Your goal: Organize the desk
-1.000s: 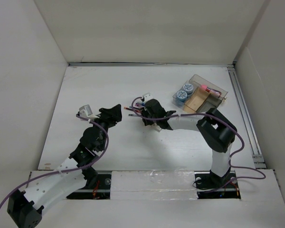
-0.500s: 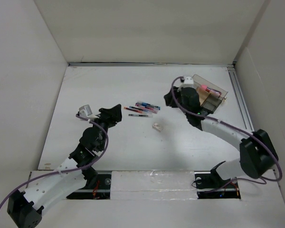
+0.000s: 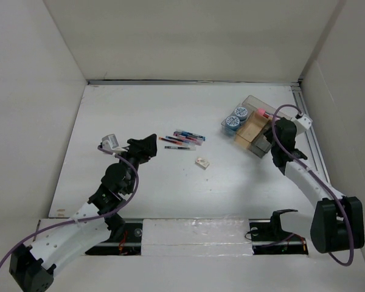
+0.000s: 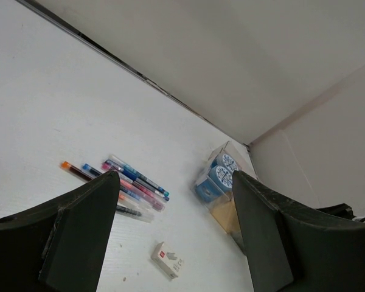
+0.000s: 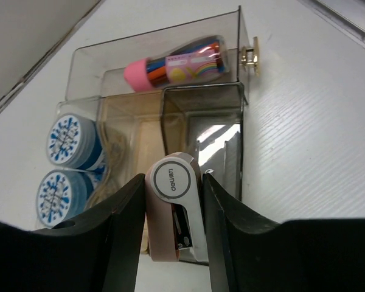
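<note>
A: So, where are the claws?
B: The left gripper (image 4: 175,182) hangs spread above the desk (image 3: 170,188), left of middle. Farther off, the right gripper (image 5: 174,188) clamps a pink stapler (image 5: 177,231) at the clear tray (image 5: 231,67), toward the far right corner.

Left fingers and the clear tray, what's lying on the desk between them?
A bunch of colored pens, and slightly off that line a small white box; the top view shows both.

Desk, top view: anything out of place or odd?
Yes. Pens lie loose, fanned out on the desk, a small white box askew near them, all outside the clear organizer tray. The right end effector grips a pink stapler at the tray.
</note>
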Tool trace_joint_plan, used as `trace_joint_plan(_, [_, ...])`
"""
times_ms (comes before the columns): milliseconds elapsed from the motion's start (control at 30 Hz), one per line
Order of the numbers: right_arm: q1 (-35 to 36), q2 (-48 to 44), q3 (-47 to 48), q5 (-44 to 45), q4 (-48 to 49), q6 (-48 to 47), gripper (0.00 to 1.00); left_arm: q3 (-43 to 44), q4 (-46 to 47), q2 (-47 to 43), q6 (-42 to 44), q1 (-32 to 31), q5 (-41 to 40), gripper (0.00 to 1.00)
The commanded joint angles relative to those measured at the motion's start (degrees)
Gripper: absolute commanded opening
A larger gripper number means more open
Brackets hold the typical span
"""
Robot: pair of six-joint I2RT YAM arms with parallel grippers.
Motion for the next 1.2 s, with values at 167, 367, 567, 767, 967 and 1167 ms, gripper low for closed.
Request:
trace_joint_plan(167, [-2.34,5.70,4.38,-2.83,-3.10,2.58,0.31,0.07,2.52,0.18,0.09,0.21,0.68,0.71])
trace_joint_plan(367, [-3.58,6.93,4.91,-6.08,-3.98,2.40,0.59,0.34,2.52,1.06,0.18,0.21,0.77,0.71])
trace_joint_plan(567, [-2.62,3.07,4.04,-8.89,-1.63,-0.48,0.62,0.34,2.61,1.24,0.18,0.21,0.51,0.71])
trace_joint_plan(767, [6.95,-0.36,0.08,-17.03,2.95,-7.67,0.07,0.51,2.35,1.42,0.27,0.21,0.24,0.71])
trace_joint_plan(967, [21.87,8.58,2.61,-22.35,0.94,-16.65,0.47,0.34,2.61,1.24,0.18,0.21,0.51,0.71])
trace_joint_plan(1167, [32.62,19.05,9.03,-24.46,-3.28,-23.86,0.80,0.16,2.78,0.80,0.36,0.21,0.42,0.71])
